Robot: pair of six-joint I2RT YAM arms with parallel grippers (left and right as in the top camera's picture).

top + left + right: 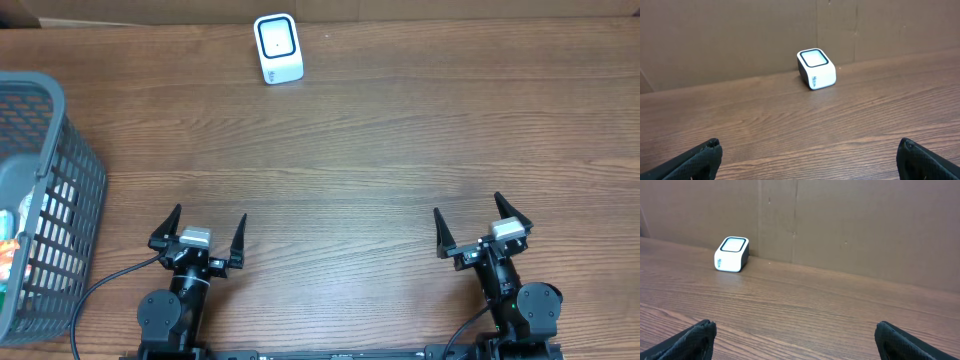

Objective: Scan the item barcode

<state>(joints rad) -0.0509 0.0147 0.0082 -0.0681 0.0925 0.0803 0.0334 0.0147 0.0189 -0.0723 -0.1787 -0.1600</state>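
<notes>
- Wooden table: task seemingly not begun; nothing lifted, nothing presented for scanning; pick-up and scan both left to do.
- Grey basket at the left edge, holding colourful items, only partly visible; well left of the left gripper, farther still from the right gripper.
- Both claws spread wide, empty, near the front edge.
- White scanner at the back edge, well apart from both.
</notes>
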